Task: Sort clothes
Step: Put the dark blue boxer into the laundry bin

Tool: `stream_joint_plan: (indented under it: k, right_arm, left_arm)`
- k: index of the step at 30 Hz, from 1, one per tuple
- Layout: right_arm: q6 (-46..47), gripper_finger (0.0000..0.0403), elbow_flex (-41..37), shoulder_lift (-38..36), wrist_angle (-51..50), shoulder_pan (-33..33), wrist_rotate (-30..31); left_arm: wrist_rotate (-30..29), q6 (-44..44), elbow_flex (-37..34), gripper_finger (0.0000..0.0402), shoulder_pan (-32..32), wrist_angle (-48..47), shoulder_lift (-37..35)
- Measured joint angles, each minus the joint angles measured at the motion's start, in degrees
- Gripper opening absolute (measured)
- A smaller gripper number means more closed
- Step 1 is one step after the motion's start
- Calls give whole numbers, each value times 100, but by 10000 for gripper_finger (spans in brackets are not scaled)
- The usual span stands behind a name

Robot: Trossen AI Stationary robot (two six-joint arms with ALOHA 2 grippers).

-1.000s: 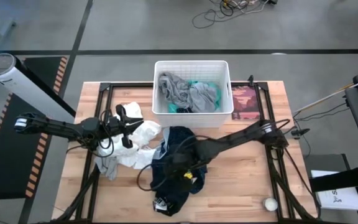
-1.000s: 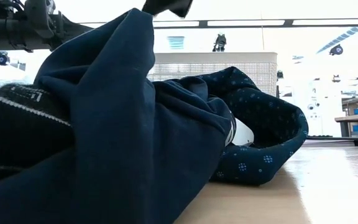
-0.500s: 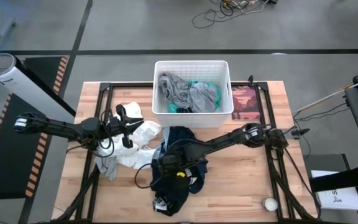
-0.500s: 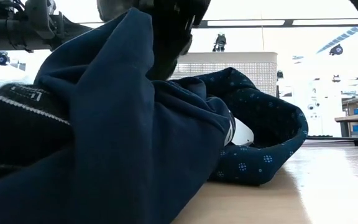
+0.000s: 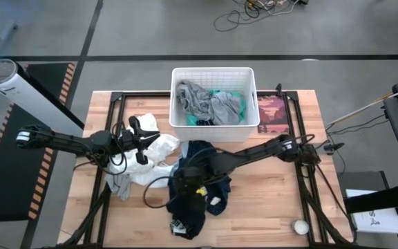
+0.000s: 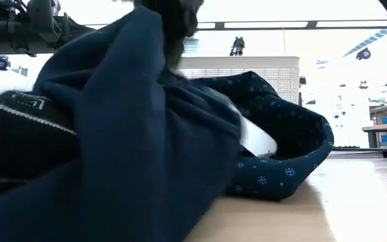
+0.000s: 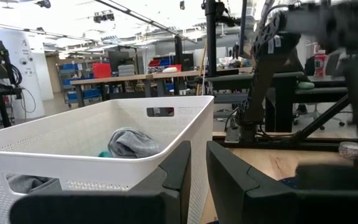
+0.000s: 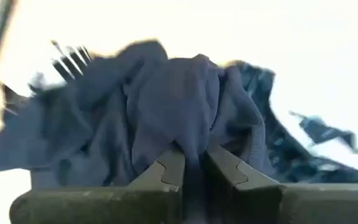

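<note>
A dark navy garment [image 5: 197, 190] lies heaped near the table's middle, and its dotted part [image 6: 287, 141] rests on the wood. My right gripper [image 5: 185, 185] is down on the heap and shut on its cloth [image 8: 166, 106]. White clothes [image 5: 156, 153] lie to the heap's left. Above them my left gripper [image 5: 144, 137] hangs slightly open with nothing between its fingers [image 7: 197, 168]. At the table's far side the white basket [image 5: 213, 70] holds a grey garment [image 5: 204, 104] and a teal one [image 5: 221, 93]. My right gripper pinches a raised fold of the navy garment [image 8: 190, 146] between its two fingers. The fingers come from above, slanting in from the table's right. Cloth bunches up around them, and the rest of the garment lies on the table.
A reddish flat thing [image 5: 271, 114] lies to the right of the basket. Near the front right corner sits a small round white object [image 5: 300, 226]. A pale grey cloth [image 5: 119, 185] trails from the white clothes toward the near left. Bare wood shows on the right half.
My right gripper has come down onto the navy heap, shifting a little toward the table's left, and has taken hold of a fold at its top. The cloth there has bunched and shifted, and more of a white piece shows beneath it.
</note>
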Motion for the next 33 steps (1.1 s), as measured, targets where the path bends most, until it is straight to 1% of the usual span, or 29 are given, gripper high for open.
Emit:
stream_joint_plan:
  k: [3,6,9,10,14,17,20,25,28,30,33]
  right_arm:
    - [-37,20,406,-136,-40,54,62]
    - [-184,6,839,-230,-175,149,383]
    - [-295,5,1311,-341,-333,234,815]
    - [-311,5,1474,-370,-396,246,988]
    - [-552,4,1370,-773,-299,283,1781]
    - [-616,3,1434,-1013,-350,285,2496]
    - [-909,3,1446,-1292,-184,286,3151]
    - [-1581,3,1448,-1697,435,263,4302]
    - [-2293,3,1448,-1910,1116,218,4930]
    - [-2845,3,1448,-2047,1620,167,5243]
    - [-3666,3,1454,-2192,2358,5,5475]
  left_arm:
    - [0,1,0,38,0,1,0]
    - [0,1,0,38,0,2,0]
    - [0,1,0,38,4,-2,0]
    - [0,1,0,38,4,3,0]
    - [0,1,0,38,11,10,-2]
    - [0,1,0,38,11,22,-4]
    - [0,1,0,38,11,34,-4]
    - [0,1,-2,38,11,78,42]
    - [-2,1,-2,38,11,125,85]
    - [0,1,-2,38,13,153,118]
    - [0,1,-2,38,15,190,152]
